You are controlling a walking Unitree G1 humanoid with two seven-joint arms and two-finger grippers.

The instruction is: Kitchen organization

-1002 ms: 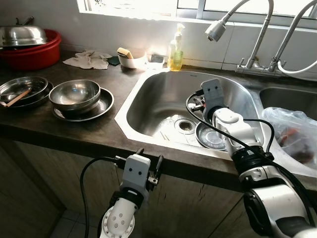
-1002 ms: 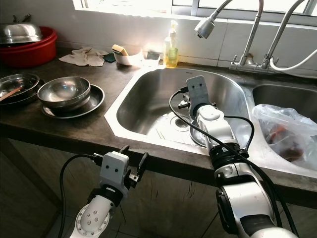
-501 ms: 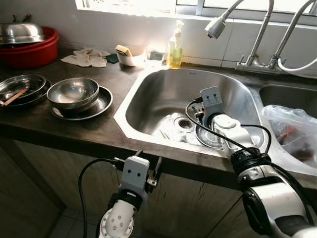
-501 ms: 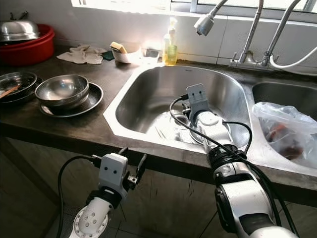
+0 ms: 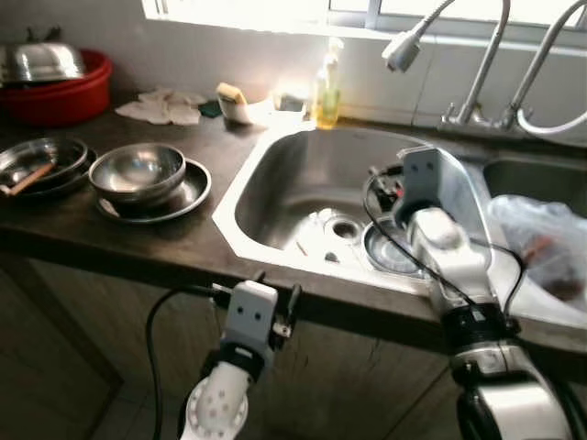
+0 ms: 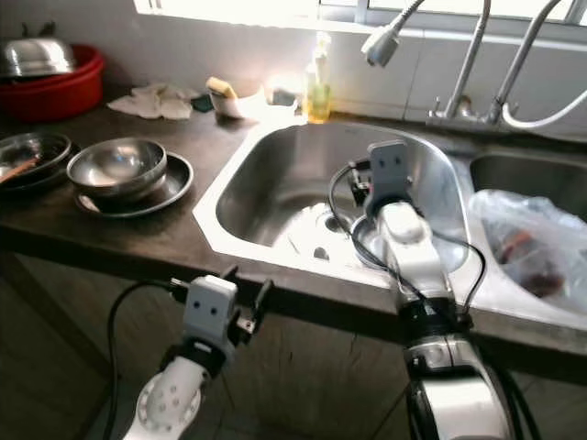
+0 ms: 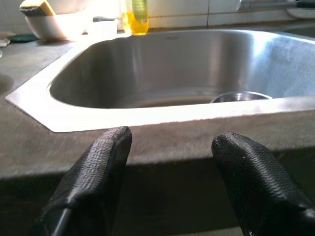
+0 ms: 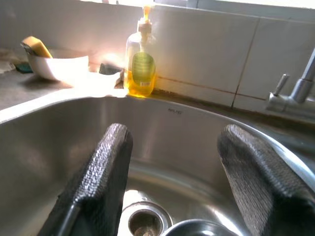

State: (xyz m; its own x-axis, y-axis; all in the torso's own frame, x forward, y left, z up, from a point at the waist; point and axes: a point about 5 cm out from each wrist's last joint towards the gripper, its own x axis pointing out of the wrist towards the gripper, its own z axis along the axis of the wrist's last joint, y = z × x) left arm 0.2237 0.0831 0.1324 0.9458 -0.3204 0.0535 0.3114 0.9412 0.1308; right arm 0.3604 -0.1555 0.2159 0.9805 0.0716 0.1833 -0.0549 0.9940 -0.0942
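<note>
Steel sink (image 5: 275,188) under the open right end effector (image 8: 174,162); left end effector (image 7: 170,162) open below the counter edge (image 7: 147,142).

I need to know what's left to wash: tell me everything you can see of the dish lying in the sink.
The steel dish looks round, shallow and shiny, lying flat on the sink floor beside the drain. The right gripper, fingers open, hangs above it, partly hiding it. Its rim shows in the right wrist view. Whether anything lies inside cannot be told.
</note>
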